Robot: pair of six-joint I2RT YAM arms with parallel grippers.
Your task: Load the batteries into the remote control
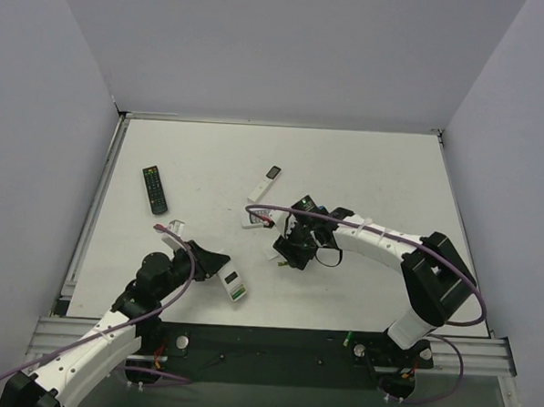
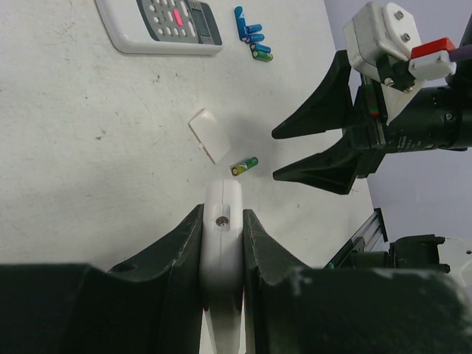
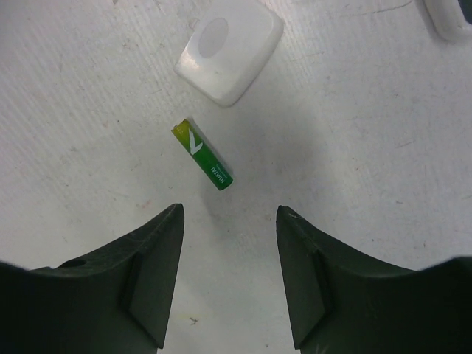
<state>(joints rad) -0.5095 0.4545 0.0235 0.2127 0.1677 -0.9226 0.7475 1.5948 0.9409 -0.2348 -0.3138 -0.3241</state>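
My left gripper (image 2: pixel 222 215) is shut on the remote control (image 2: pixel 223 195), seen end-on as a white edge with a small screw. In the top view the remote control (image 1: pixel 233 282) sticks out of the left gripper (image 1: pixel 219 267), white back up. One green battery (image 3: pixel 203 155) lies loose on the table, also seen from the left wrist (image 2: pixel 244 166). My right gripper (image 3: pixel 229 214) hangs open just short of it, with nothing between its fingers. A white battery cover (image 3: pixel 228 48) lies beyond it. Several blue and green batteries (image 2: pixel 252 40) are clustered farther off.
A white remote with a grey button face (image 2: pixel 158 22) lies near the battery cluster, at mid-table in the top view (image 1: pixel 257 218). A long black remote (image 1: pixel 155 188) sits at the left and a slim white remote (image 1: pixel 270 179) behind. Grey walls enclose the table.
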